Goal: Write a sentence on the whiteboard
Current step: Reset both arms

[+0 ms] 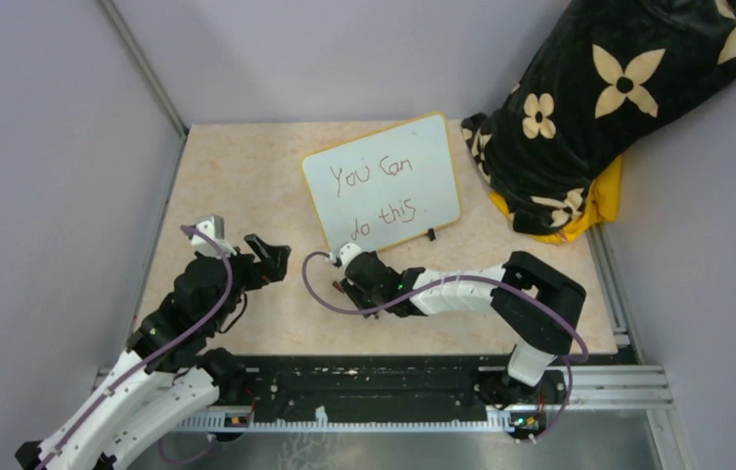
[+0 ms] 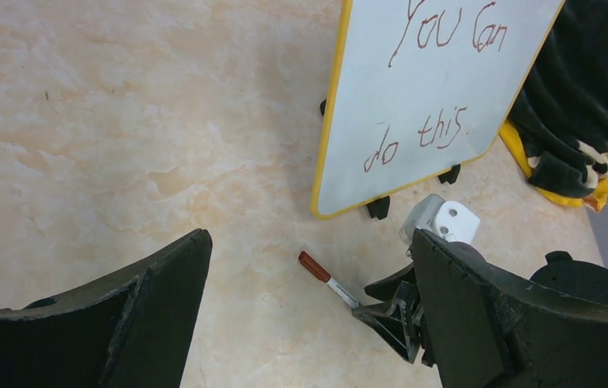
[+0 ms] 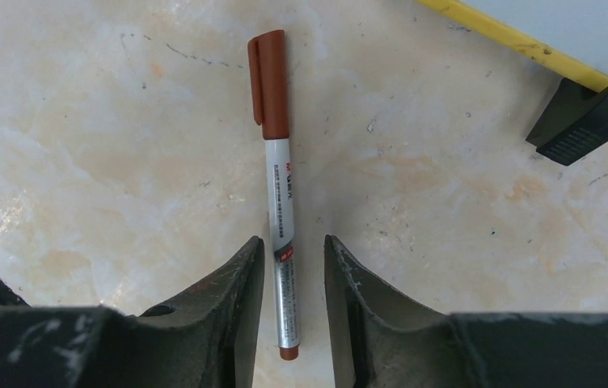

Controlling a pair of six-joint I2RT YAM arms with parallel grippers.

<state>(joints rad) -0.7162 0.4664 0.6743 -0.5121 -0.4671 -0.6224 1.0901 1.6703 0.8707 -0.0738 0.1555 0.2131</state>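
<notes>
The whiteboard [image 1: 384, 147] stands tilted at the back middle of the table on small black feet. The sentence [image 1: 372, 178] on it reads "You Can do this" in reddish-brown, in two lines. In the left wrist view the whiteboard [image 2: 365, 97] shows at the upper right. A marker [image 3: 280, 186] with a brown cap lies flat on the table. My right gripper [image 3: 294, 242] is open around its rear end, with a gap on each side of the barrel. My left gripper [image 2: 310, 238] hangs wide open and empty to the left, looking down at the marker [image 2: 325, 276].
A black blanket with cream flowers [image 1: 599, 108] lies over something yellow at the back right, next to the board. Grey walls close in the left, back and right. A metal rail [image 1: 384, 392] runs along the near edge. One board foot [image 3: 584, 121] sits close to my right gripper.
</notes>
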